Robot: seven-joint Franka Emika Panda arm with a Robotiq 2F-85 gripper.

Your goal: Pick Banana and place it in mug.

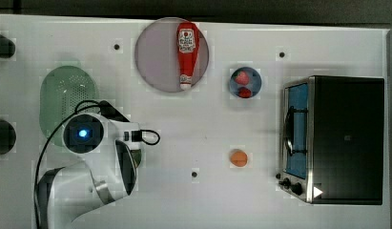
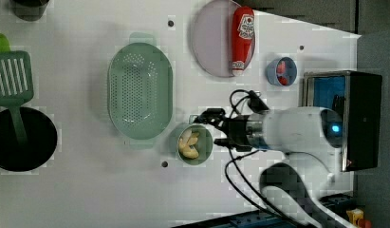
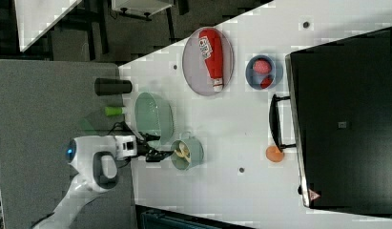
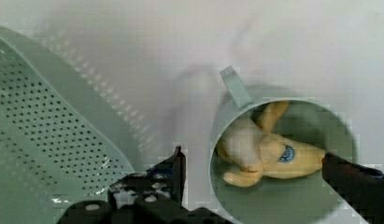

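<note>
Banana lies inside mug, long axis across bowl, stem up near handle side. Gripper spread wide, empty, straddling mug rim directly above fruit. Colander just beside mug. Judgement: placement done, retreat straight up.

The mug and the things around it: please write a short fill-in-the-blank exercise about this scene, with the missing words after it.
1. The Banana lies inside the ____.
2. The ketchup bottle lies on a round ____.
3. The small blue bowl holds ____.
4. The claw above the mug is ____ and holds nothing.

Missing words: mug; plate; strawberries; open
</note>
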